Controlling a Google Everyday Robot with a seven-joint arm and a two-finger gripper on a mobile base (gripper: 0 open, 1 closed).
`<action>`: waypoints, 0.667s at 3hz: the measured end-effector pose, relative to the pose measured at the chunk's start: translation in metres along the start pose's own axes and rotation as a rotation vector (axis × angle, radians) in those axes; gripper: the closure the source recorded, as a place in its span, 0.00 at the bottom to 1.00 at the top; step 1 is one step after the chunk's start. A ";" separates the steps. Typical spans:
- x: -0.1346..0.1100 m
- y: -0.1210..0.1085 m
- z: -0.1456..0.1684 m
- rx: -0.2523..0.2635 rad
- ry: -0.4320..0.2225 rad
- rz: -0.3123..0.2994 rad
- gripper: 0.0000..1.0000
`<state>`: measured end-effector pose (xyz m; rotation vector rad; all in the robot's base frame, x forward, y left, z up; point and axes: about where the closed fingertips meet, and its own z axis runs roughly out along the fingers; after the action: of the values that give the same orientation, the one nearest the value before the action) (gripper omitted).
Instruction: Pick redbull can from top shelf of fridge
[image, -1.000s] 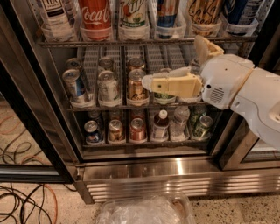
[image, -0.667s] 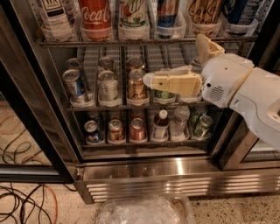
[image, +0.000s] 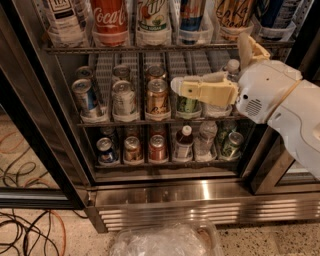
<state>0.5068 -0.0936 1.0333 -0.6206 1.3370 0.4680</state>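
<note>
Coca-Cola can (image: 109, 17); floor cables (image: 30, 232) (orange, black) lower left; clear plastic (image: 165, 241) bottom.

The two-finger gripper (image: 210, 61) is just above the front edge of the grey wire middle rack (image: 150, 121), towards its right end. Its fingers (image: 205, 91) are blocky cream-yellow plastic pieces with visible seams, and the longer one ends in a pale grey rounded pad. Behind them is a bulbous glossy white wrist housing (image: 262, 92) with a small patch of dotted vent holes. A thin tan seam line curves across the shell where it meets the broad smooth white forearm (image: 300, 130).
</note>
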 end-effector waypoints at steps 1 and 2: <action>-0.019 -0.001 -0.006 0.043 0.002 -0.046 0.00; -0.018 -0.004 -0.002 0.041 0.000 -0.048 0.00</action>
<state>0.5052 -0.0974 1.0513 -0.6173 1.3260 0.4002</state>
